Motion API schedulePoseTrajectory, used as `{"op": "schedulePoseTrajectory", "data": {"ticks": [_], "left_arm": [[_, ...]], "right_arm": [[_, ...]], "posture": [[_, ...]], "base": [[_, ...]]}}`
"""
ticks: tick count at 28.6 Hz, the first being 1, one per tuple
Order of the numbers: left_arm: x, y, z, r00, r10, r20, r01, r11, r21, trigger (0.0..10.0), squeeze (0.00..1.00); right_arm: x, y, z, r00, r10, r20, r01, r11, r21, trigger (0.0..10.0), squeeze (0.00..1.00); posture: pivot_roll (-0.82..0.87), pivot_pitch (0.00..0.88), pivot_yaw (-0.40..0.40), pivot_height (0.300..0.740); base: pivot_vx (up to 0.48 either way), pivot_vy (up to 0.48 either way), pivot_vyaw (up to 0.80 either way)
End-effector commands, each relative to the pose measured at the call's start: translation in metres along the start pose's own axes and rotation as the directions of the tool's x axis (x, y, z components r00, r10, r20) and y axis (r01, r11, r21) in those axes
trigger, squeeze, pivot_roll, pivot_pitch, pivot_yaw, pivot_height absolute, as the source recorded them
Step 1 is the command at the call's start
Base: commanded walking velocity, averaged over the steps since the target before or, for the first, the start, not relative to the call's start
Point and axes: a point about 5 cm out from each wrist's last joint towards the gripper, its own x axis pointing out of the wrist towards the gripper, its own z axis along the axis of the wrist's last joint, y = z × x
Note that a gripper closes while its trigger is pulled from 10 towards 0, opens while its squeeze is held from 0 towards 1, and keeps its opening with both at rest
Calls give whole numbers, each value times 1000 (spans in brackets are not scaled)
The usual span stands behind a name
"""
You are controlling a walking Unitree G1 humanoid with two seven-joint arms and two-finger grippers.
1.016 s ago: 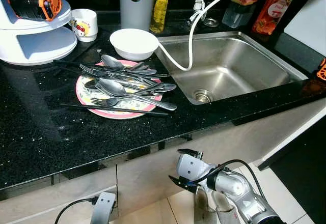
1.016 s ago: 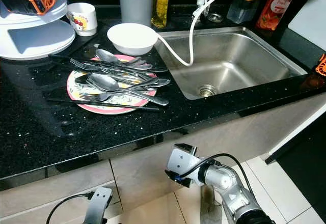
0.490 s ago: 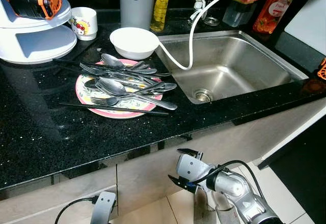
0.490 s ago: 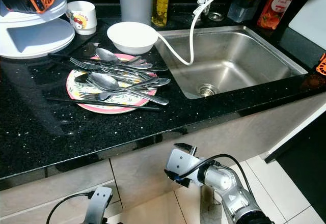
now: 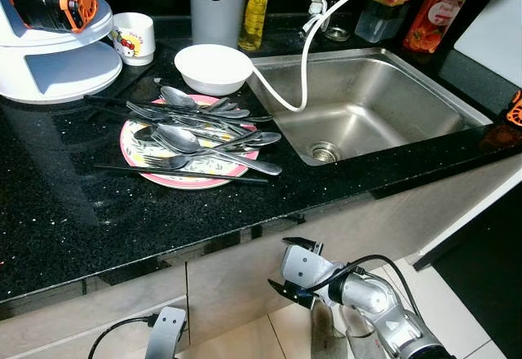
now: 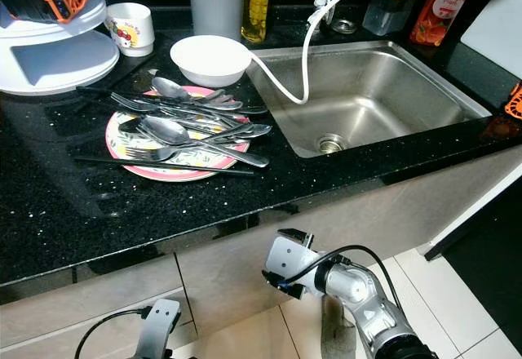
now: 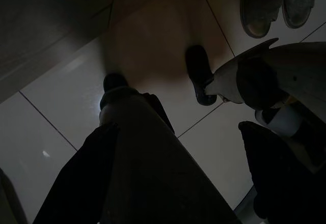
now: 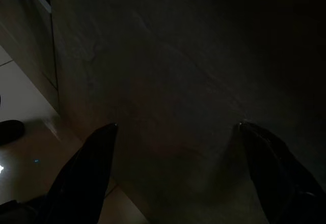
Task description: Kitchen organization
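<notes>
Almost nothing had changed over the last second: the view drifted a touch, nothing on the bench [image 5: 73,212] moved. The plate [image 5: 155,173] heaped with spoons and forks [image 5: 196,135] sat just beside the white bowl [image 5: 214,68], left of the sink [image 5: 367,106]. The right claw [image 5: 295,271] hung low before the cupboard front, fingers spread wide and empty. The left claw [image 7: 173,178] hung idle over the floor, also apart and empty. Sorting looked unstarted.

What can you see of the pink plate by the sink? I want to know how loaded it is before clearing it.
The plate is round with a pink rim and patterned centre, lying flat on the black counter, left of the sink and in front of the white bowl. Metal spoons and forks lie piled across it, with dark chopsticks overhanging its edges.
</notes>
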Motion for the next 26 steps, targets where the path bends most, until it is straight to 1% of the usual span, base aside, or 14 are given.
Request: {"op": "schedulePoseTrajectory", "data": {"ticks": [1,10,11,12,13,14,15,17,18,20,21,22,23,26], "left_arm": [[-1,0,-15,998,-5,-62,5,1000,-7,10000,0],[-1,-2,-19,998,-9,-66,7,1000,-19,10000,0],[-1,-3,-20,998,-10,-66,8,1000,-25,10000,0],[-1,-3,-20,998,-10,-66,8,1000,-25,10000,0],[-1,-4,-21,998,-11,-66,9,1000,-30,10000,0],[-1,-5,-22,998,-12,-66,10,999,-33,10000,0],[-1,-5,-22,998,-12,-66,10,999,-33,10000,0],[0,-8,-22,998,-18,-64,15,999,-36,10000,0],[0,-8,-22,998,-18,-64,15,999,-36,10000,0],[1,-10,-21,998,-20,-61,18,999,-39,10000,0],[1,-10,-21,998,-21,-61,18,999,-40,10000,0],[1,-10,-21,998,-21,-60,19,999,-40,10000,0],[1,-10,-21,998,-21,-60,19,999,-40,10000,0],[1,-10,-21,998,-21,-61,18,999,-37,10000,0]], "right_arm": [[0,-6,0,1000,-25,-1,25,1000,6,10000,0],[-2,-4,4,997,-66,28,67,997,-49,10000,0],[-5,-6,3,994,-100,44,100,995,0,10000,0],[-5,-6,3,994,-100,44,100,995,0,10000,0],[-8,-10,-1,989,-142,48,137,986,96,10000,0],[-13,-17,-8,980,-197,40,184,960,213,10000,0],[-13,-17,-8,980,-197,40,184,960,213,10000,0],[-25,-26,-30,971,-237,-32,233,908,348,10000,0],[-25,-26,-30,971,-237,-32,233,908,348,10000,0],[-43,-14,-64,967,-185,-173,247,845,475,10000,0],[-54,-5,-82,952,-173,-254,289,784,550,10000,0],[-63,3,-95,934,-166,-316,331,735,591,10000,0],[-63,3,-95,934,-166,-316,331,735,591,10000,0],[-83,34,-125,865,-86,-495,434,624,650,10000,0]], "posture": [[-63,56,-73,740],[-55,56,-95,740],[-54,56,-104,740],[-54,56,-104,740],[-50,53,-108,740],[-47,55,-108,740],[-47,55,-108,740],[-44,48,-115,740],[-44,48,-115,740],[-48,41,-125,740],[-47,43,-127,740],[-46,39,-131,740],[-46,39,-131,740],[-32,22,-130,740]], "base": [[0,0,0],[0,0,0],[0,0,0],[0,0,0],[0,0,0],[0,0,0],[0,0,0],[0,0,0],[0,0,0],[0,0,0],[0,0,0],[0,0,0],[0,0,0],[0,0,0]]}}
